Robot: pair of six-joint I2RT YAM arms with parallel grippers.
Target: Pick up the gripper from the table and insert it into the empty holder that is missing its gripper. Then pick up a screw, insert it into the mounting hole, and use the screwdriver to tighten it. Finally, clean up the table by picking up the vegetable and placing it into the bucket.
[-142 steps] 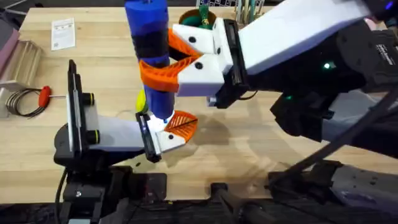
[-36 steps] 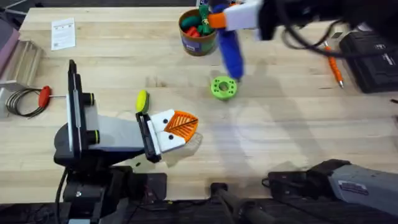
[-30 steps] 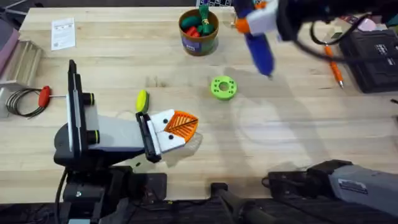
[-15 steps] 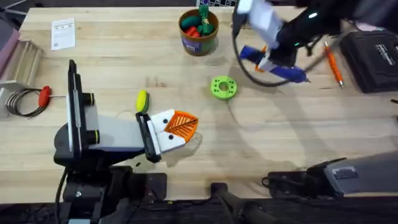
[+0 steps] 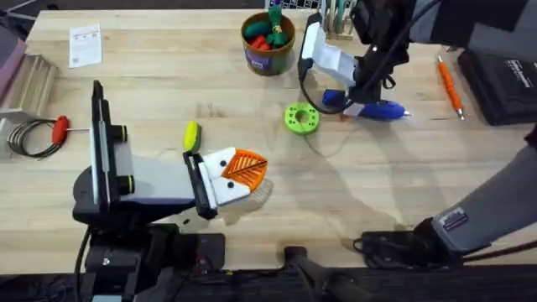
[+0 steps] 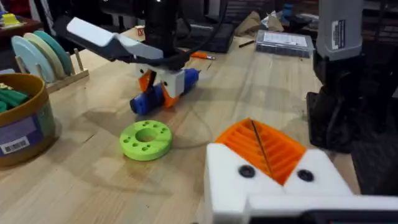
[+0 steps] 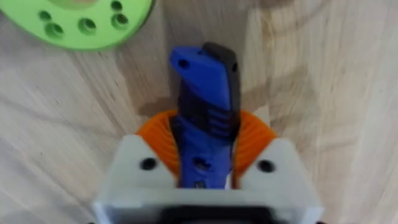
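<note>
Two steps look done; my right claw (image 7: 205, 158) clamps the screwdriver (image 5: 369, 107) flat on the desk (image 5: 151, 75). Next: release, fetch vegetable (image 5: 191, 134). Left claw's (image 5: 239, 172) jaws: closed.

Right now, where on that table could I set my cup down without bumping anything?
The bare wood in the near right, past the green disc, is free. So is the strip between the paper card and the bucket. It is crowded around the right tool and the screwdriver.

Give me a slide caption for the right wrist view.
Right gripper lays the blue screwdriver flat on the wooden table, beside the green disc.
</note>
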